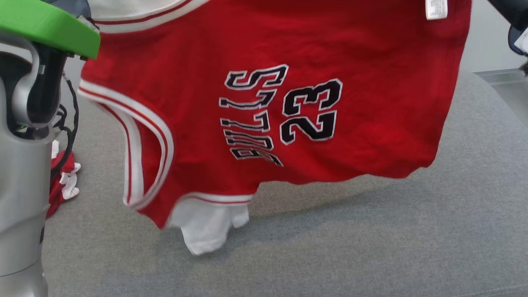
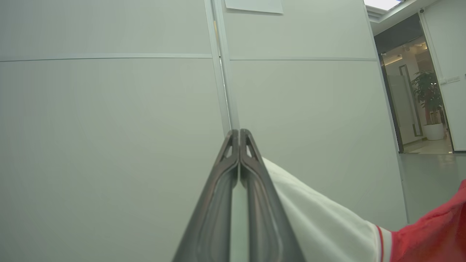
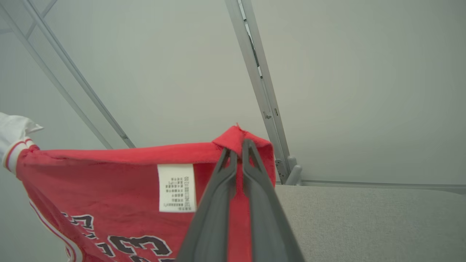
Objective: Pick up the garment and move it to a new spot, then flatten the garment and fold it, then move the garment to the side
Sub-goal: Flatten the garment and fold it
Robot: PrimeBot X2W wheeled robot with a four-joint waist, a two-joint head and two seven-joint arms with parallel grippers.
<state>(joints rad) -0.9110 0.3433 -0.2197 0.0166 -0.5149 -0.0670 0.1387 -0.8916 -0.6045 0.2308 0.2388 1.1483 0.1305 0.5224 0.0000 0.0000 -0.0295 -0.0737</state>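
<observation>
You have the jersey lifted off the grey desk and stretched sideways between both arms, its lettering and number turned on end. A white flap hangs from its lower edge down towards the desk; you cannot tell whether it touches. Your left gripper has its fingers pressed together, with the jersey's white, red-trimmed cloth coming out just beside them. Your right gripper is clamped on a red corner of the jersey, near the white label. At your left, a small red-and-white cloth lies on the desk, partly hidden behind the robot's grey column with its green cap. Pale wall panels stand beyond, and a potted plant shows through a doorway.
</observation>
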